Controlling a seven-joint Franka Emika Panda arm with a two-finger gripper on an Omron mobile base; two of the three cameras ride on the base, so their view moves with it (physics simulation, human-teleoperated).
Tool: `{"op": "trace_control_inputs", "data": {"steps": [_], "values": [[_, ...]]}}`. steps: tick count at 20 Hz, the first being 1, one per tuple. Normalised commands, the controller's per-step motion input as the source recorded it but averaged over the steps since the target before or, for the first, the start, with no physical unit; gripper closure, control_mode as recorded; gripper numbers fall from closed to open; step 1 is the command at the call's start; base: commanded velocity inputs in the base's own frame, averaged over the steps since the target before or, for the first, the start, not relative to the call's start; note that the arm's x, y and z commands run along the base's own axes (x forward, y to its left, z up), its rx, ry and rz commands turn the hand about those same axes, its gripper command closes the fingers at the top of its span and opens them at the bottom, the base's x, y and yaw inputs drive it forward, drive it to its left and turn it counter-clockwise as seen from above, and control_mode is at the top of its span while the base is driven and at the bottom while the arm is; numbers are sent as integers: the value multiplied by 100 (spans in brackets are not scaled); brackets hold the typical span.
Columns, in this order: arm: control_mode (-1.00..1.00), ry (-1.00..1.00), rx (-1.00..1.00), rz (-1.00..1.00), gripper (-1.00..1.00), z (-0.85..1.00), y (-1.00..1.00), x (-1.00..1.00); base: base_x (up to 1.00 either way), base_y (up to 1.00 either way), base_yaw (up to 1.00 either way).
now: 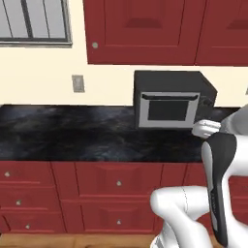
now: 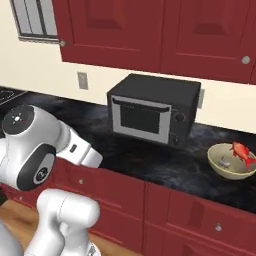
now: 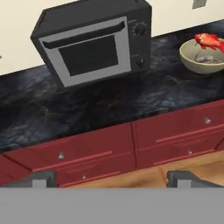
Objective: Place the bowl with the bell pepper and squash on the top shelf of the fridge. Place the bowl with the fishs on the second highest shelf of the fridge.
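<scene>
The cream-tan bowl with the fishs (image 2: 231, 166) (image 3: 197, 59) stands on the black counter, to the right of the microwave. A red-orange fish (image 2: 242, 151) (image 3: 209, 41) lies across its rim, and a grey fish (image 2: 223, 161) (image 3: 206, 57) lies inside. My gripper (image 3: 113, 179) is open with its fingertips (image 3: 41, 178) wide apart and nothing between them. It hangs in front of the red drawers, well short of the bowl and to its left. The off-white green-rimmed bowl, the bell pepper, the squash and the fridge are out of view.
A black microwave (image 1: 169, 99) (image 2: 152, 110) (image 3: 94, 41) sits on the dark stone counter (image 1: 72, 133) (image 2: 160, 165) against the wall. Red upper cabinets (image 1: 145, 29) hang above it, and red drawers (image 3: 131, 144) run below. Wood floor (image 3: 144, 175) lies underneath.
</scene>
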Motion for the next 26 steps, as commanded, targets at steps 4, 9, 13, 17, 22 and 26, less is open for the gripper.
{"op": "trace_control_inputs", "data": {"steps": [4,9,13,17,22,26], "values": [[100,0,0,0,-100,0,0,0,-15,-100,-11],[100,0,0,0,-100,0,0,0,-16,-99,-39],[100,0,0,0,-100,0,0,0,44,-72,-23],[100,0,0,0,-100,0,0,0,60,-18,10],[100,0,0,0,-100,0,0,0,84,0,6],[-100,50,11,-16,-100,-63,-47,33,0,0,0]]}}
